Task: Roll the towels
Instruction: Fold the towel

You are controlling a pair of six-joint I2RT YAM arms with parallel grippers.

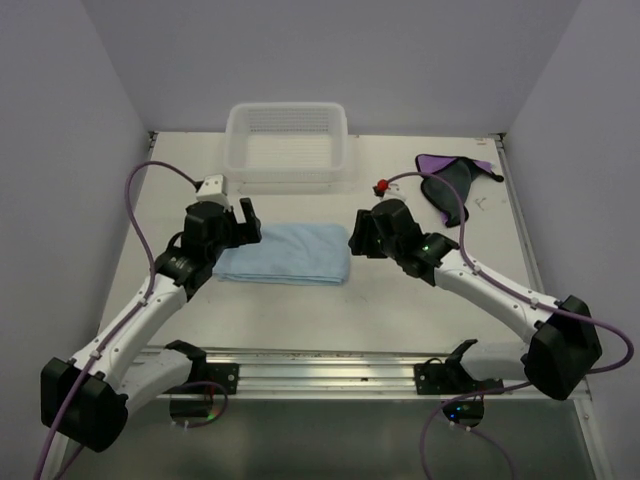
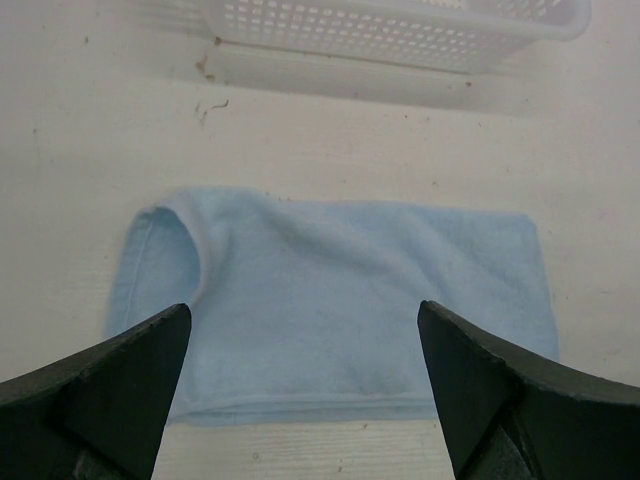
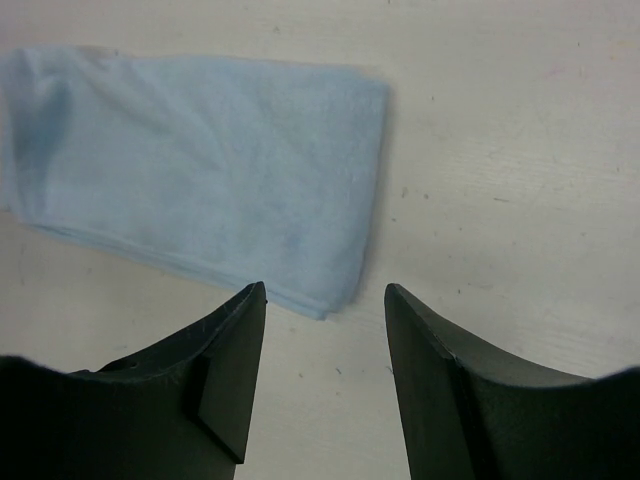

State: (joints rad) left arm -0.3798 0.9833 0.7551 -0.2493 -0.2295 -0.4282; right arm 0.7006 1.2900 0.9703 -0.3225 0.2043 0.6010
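Observation:
A light blue towel (image 1: 287, 252) lies folded flat in the middle of the table, also seen in the left wrist view (image 2: 340, 300) and the right wrist view (image 3: 200, 170). My left gripper (image 1: 243, 222) hovers at its left end, jaws wide open with nothing between them (image 2: 300, 330). At the towel's right end my right gripper (image 1: 356, 236) is open, its fingertips just off the near right corner (image 3: 326, 292). The purple towel (image 1: 450, 182), with its dark side partly up, lies crumpled at the back right.
A white mesh basket (image 1: 287, 145) stands at the back centre, behind the blue towel (image 2: 400, 30). A small red object (image 1: 381, 187) sits near the right arm's cable. White walls close in the table on three sides.

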